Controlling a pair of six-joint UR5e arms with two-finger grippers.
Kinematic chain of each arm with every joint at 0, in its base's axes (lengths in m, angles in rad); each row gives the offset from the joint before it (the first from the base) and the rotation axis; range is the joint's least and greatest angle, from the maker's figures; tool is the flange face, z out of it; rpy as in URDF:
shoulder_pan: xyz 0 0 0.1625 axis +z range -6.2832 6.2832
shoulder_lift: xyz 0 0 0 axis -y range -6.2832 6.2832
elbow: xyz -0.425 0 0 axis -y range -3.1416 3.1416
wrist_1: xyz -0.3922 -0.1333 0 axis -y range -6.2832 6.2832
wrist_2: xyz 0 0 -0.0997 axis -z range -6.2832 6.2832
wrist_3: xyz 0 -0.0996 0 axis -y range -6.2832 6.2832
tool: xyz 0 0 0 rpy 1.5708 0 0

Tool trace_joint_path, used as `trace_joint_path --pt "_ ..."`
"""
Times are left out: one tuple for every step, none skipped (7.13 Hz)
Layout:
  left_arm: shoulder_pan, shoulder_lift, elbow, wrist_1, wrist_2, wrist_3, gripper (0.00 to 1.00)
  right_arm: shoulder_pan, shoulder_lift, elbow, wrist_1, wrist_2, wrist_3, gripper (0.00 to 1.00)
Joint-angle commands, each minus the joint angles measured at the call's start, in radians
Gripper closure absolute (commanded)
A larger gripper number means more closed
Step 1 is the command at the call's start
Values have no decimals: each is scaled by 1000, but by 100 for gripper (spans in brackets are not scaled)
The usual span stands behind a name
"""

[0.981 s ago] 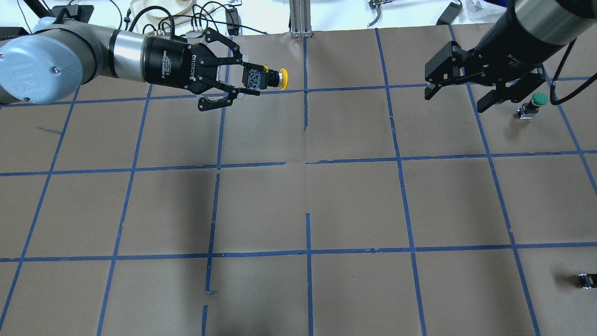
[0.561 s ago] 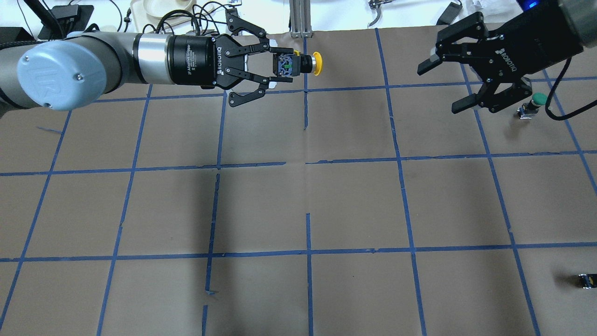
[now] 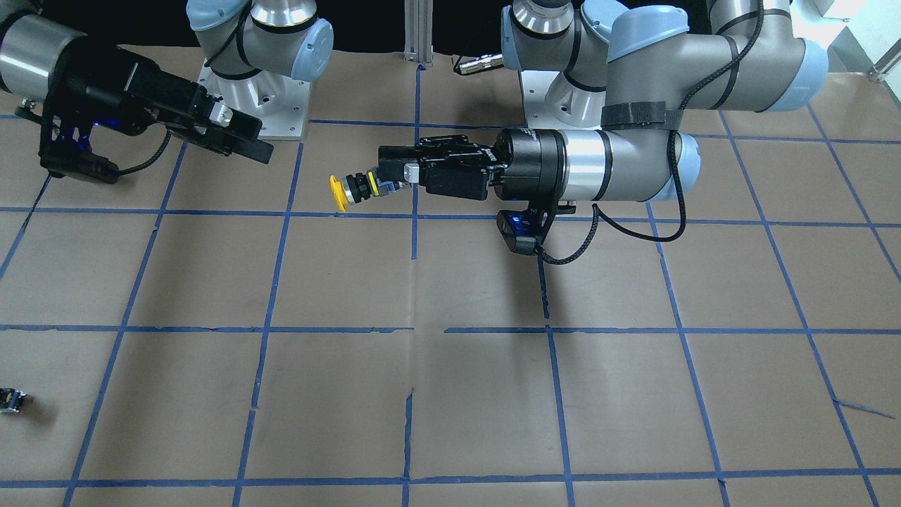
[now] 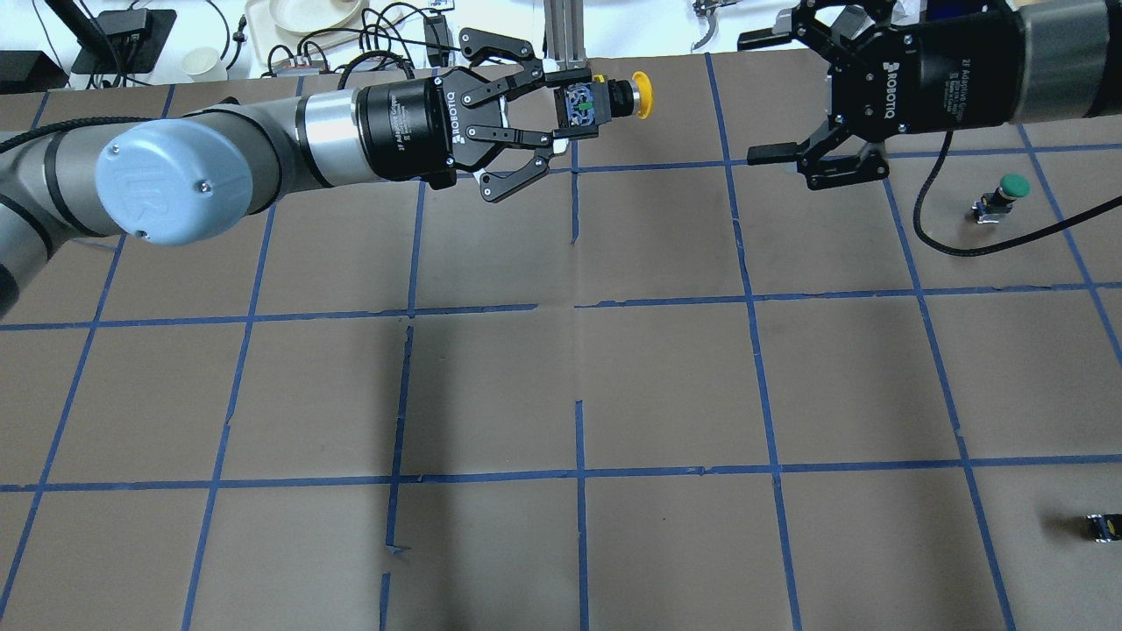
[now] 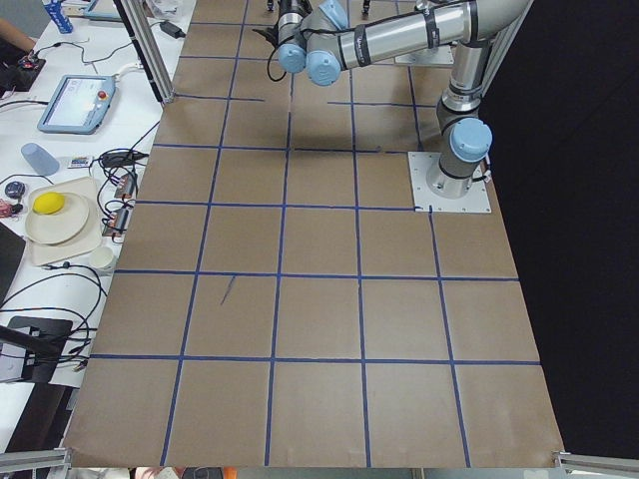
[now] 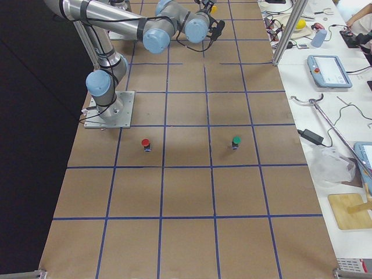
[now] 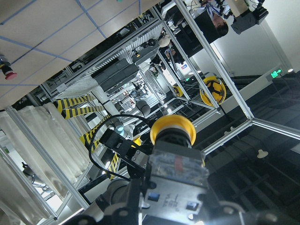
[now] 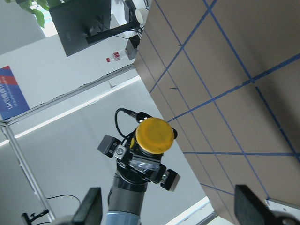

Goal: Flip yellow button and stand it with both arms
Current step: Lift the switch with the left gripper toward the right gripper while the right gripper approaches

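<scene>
My left gripper (image 4: pixel 571 112) is shut on the black-and-grey body of the yellow button (image 4: pixel 642 84) and holds it level in the air over the far middle of the table. The yellow cap points towards my right gripper (image 4: pixel 759 97). My right gripper is open, faces the cap and stands about a grid square away from it. In the front-facing view the button (image 3: pixel 338 192) sticks out of the left gripper (image 3: pixel 391 179), and the right gripper (image 3: pixel 250 139) is at the left. The right wrist view looks straight at the cap (image 8: pixel 153 136) between its open fingers (image 8: pixel 250 205).
A green-capped button (image 4: pixel 1006 193) stands on the table under the right arm. A red-capped button (image 6: pixel 145 143) stands near the robot's base. Its black body shows at the near right edge of the top view. An aluminium post (image 4: pixel 562 33) rises behind the held button.
My left gripper has carried the yellow button to the right and farther from the robot. My right gripper has swung round to face the cap and stayed open.
</scene>
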Motion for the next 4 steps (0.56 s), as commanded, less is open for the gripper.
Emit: trace_joint_path --pt "-36 -9 3 4 -45 -6 99 36 68 12 -11 64 10 1" --pt "-46 5 3 4 -45 -13 99 70 97 11 -26 66 10 1" --pt "-52 6 3 4 -45 -19 99 100 114 3 -48 67 33 3" --pt "-52 3 1 5 -45 -5 99 105 111 -3 -48 69 38 3"
